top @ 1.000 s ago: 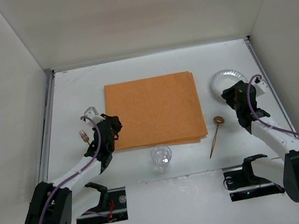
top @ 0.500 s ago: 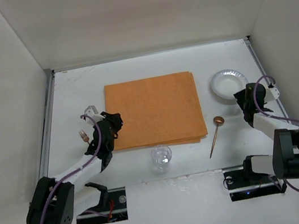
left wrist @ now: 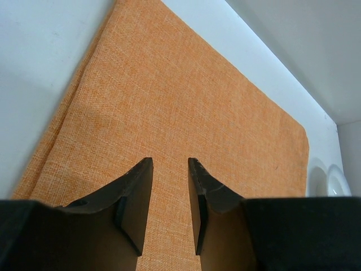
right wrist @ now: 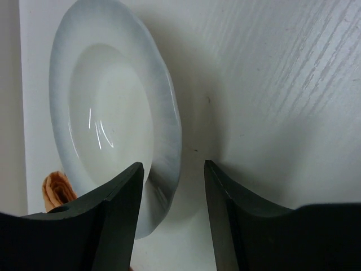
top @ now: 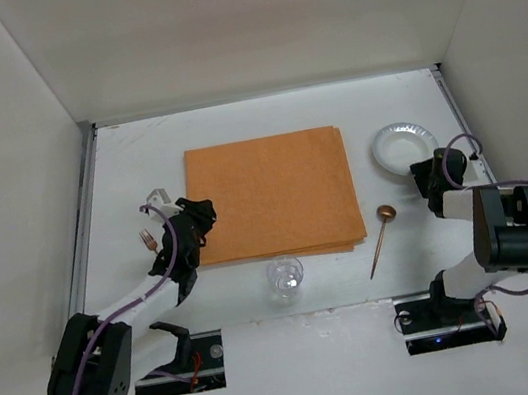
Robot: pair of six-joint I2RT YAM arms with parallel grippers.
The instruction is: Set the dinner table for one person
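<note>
Above dinner table [top: 262,122] | left gripper [left wrist: 170,164] slightly parted over placemat [left wrist: 186,101] | right gripper [right wrist: 172,166] spread at plate [right wrist: 168,130] rim

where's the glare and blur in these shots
Top external: even light, soft shadows, only small glints on the glass. Right wrist: a thin glare streak in the plate, soft dark shadow beside it on the dinner table. Left wrist: placemat weave sharp, no glare.

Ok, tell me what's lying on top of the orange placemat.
No tableware lies on the placemat; only the left gripper hangs over its left edge, jaws apart on nothing. The placemat hides the dinner table beneath it.
</note>
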